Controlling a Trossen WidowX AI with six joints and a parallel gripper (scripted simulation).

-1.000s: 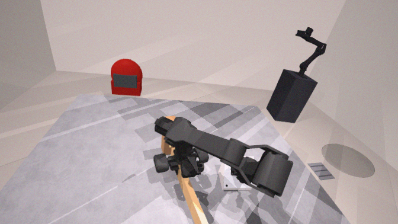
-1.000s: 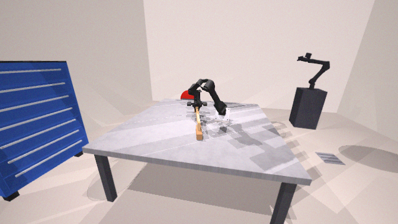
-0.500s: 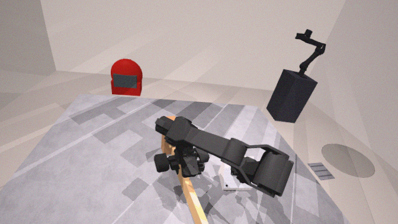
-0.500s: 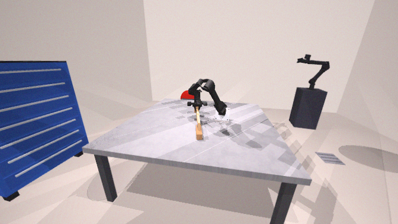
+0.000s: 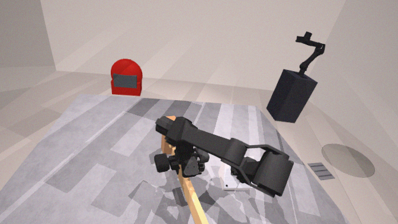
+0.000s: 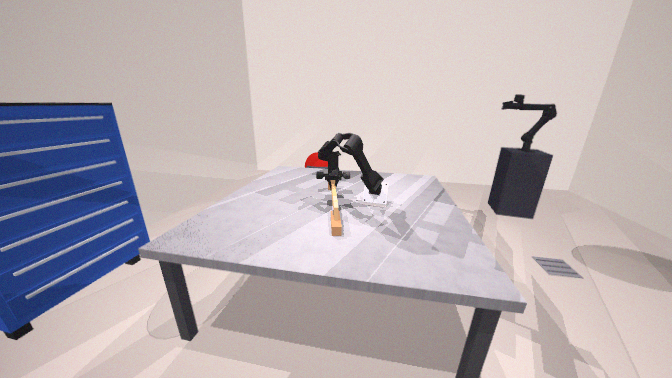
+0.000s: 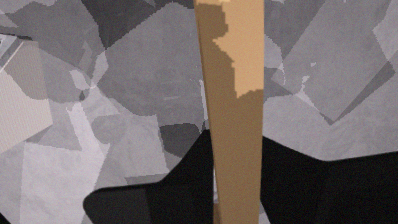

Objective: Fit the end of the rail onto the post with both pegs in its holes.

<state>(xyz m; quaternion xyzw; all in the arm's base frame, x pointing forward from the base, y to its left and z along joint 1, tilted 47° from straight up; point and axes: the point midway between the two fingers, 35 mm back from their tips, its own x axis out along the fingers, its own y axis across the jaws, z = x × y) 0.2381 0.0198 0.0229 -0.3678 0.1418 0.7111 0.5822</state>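
the gripper (image 5: 179,166) (image 6: 333,184) (image 7: 222,133) is clamped on the rail (image 5: 193,204) (image 6: 335,200) (image 7: 240,120) near the post (image 5: 166,145) (image 6: 330,185), presumably to steer its end onto the pegs. the exterior view shows the footboard block (image 6: 336,227) at the far end; the wrist view shows only rail between fingers, neither support.

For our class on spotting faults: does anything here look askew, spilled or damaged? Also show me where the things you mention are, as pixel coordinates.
Nothing stands out as damaged or spilled. The wooden rail (image 5: 193,204) (image 6: 335,200) (image 7: 237,125) sits between the jaws, its far end at the footboard block (image 6: 336,228); its fit on the post is hidden.
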